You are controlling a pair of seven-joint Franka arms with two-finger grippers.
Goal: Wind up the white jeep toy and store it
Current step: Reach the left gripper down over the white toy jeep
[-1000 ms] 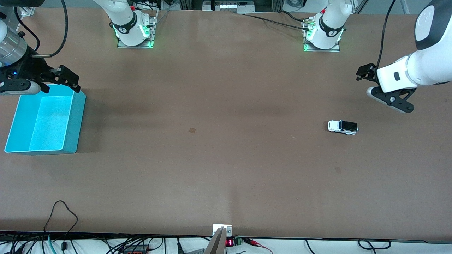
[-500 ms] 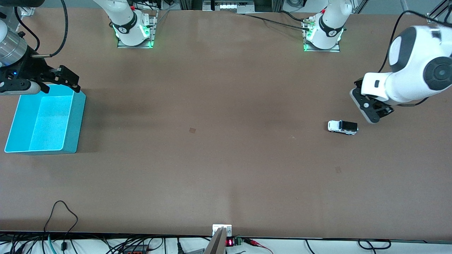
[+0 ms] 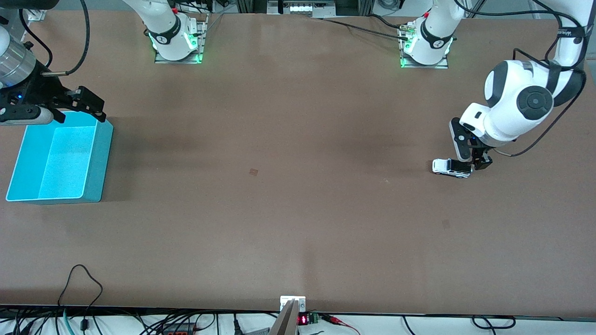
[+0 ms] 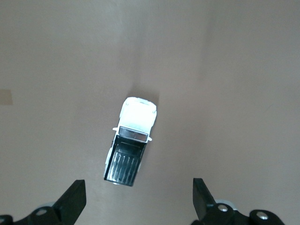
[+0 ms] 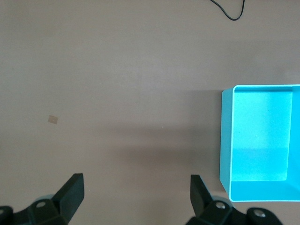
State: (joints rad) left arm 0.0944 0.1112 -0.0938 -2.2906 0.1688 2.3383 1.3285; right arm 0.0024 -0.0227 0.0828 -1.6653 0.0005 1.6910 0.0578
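Jeep (image 3: 451, 167) sits on the tabletop (image 3: 298, 209), right of frame in the front view, long axis sideways, black rear end under my left gripper (image 3: 470, 160). Its jaws gape, straddling the tail crosswise. Hard glossy boxy shell. Right gripper (image 3: 70, 104) waits, jaws open, over the smooth cyan bin (image 3: 100, 158).

Left arm: has swung in from the table's edge toward the white jeep toy (image 3: 451, 167).
Left gripper (image 3: 470, 156): now lower, at the toy's 1 o'clock, over its black rear, fingers apart.
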